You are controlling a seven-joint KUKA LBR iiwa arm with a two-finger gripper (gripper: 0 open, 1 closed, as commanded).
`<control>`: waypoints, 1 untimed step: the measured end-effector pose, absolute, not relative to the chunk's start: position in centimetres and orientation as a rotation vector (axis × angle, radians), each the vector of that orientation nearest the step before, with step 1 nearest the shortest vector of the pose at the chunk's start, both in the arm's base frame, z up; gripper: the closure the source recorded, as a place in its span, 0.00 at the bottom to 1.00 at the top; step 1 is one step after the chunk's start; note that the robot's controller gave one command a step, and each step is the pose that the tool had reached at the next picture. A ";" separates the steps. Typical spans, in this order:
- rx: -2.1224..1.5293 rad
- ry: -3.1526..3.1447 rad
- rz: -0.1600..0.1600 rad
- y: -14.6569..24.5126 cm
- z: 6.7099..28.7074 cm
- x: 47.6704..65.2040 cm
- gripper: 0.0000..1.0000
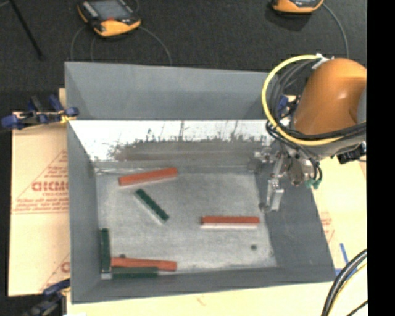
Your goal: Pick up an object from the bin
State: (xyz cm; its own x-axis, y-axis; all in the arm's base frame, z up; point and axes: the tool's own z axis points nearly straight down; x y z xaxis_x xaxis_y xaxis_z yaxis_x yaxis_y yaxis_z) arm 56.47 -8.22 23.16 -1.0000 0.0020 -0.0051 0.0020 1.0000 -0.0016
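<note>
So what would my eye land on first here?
The arm's orange cover, upper right of the bin, with the gripper hanging under it by the right wall. Next, the orange-red bars on the grey floor: the middle bar lies left of the gripper, the far bar at upper left, the near bar at lower left beside a green bar.

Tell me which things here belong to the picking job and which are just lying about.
Job: claw, grey bin, red bar nearest the claw, back red bar, slanted green bar, left green bar, front red bar.
Lying about: orange-and-black device outside, back left; second device, back right.
</note>
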 end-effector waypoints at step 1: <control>0.002 3.137 -0.003 -8.2 23.2 56.5 0.00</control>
State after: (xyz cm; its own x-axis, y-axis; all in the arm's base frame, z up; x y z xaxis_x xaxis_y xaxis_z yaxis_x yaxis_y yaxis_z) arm 56.47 -8.21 23.16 -1.0000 0.0011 -0.0051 0.0011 1.0000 -0.0017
